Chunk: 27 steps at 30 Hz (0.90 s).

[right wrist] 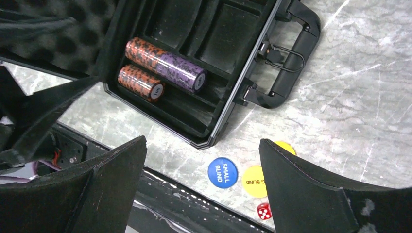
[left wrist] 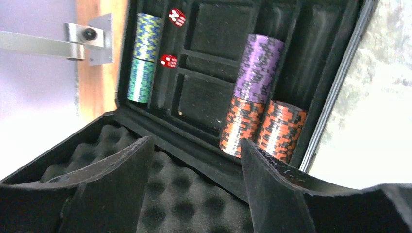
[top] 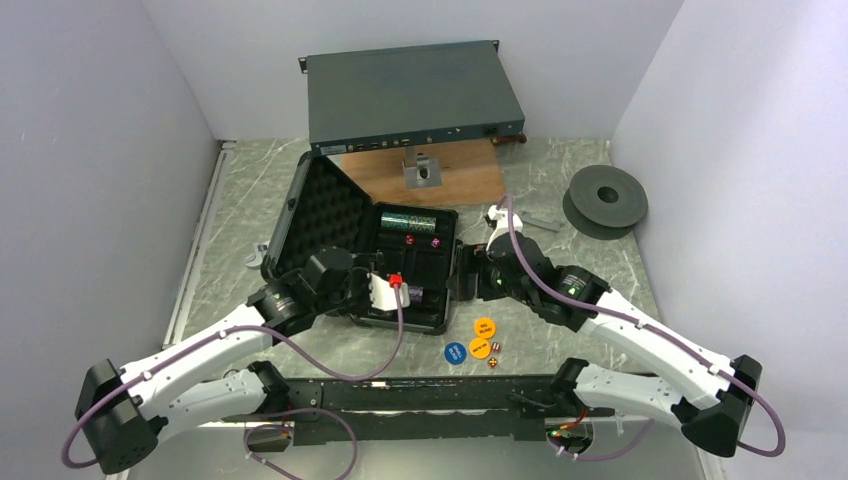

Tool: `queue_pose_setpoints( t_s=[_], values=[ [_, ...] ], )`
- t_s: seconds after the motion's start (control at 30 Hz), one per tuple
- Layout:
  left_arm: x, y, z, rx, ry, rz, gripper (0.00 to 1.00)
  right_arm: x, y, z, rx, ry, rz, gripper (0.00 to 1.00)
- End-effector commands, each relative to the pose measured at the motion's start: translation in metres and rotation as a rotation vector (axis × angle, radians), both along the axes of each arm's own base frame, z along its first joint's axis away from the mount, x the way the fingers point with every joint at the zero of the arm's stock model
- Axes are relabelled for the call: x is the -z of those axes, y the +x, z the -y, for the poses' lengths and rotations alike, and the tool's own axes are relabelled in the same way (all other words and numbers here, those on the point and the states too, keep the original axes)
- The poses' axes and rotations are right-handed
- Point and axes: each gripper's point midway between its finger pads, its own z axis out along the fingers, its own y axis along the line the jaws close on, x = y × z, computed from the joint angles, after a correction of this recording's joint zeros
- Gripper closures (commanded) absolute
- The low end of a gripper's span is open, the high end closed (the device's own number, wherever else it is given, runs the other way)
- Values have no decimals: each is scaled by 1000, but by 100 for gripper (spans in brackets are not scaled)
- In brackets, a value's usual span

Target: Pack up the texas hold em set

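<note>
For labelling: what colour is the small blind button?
The small blind button is blue with white lettering; right wrist view.

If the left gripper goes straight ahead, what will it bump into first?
Most likely the chip tray, just ahead of the left gripper's open fingers; the case's bumpy foam lid lies below them. Depth is unclear.

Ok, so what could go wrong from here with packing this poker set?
The small blind button and big blind button lie flat on the table, close together, so the open right gripper may slip off one or nudge its neighbour and the red die. The open left gripper sits close to the orange chip stacks; a bump could spill them.
</note>
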Motion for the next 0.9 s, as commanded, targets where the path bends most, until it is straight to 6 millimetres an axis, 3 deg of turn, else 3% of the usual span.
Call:
queue_pose_setpoints(
  t_s=[0.0, 0.07, 0.2, 0.57, 0.87],
  values=[
    [-41, 7, 7, -43, -175, 85, 25, -6, 1, 2, 27, -5, -12, 11],
    [-51, 11, 4, -86, -226, 115, 10, -1, -1, 3, 31, -16, -37, 11],
    [-67, 15, -3, -152, -301, 147, 1, 13, -9, 7, 38, -48, -101, 11],
    [-114, 39, -33, -441, -468, 197, 0, 57, -35, 5, -66, -136, -231, 14],
    [-127, 43, -51, -517, -505, 247, 0, 95, -61, -18, -282, -248, -174, 15]
  ],
)
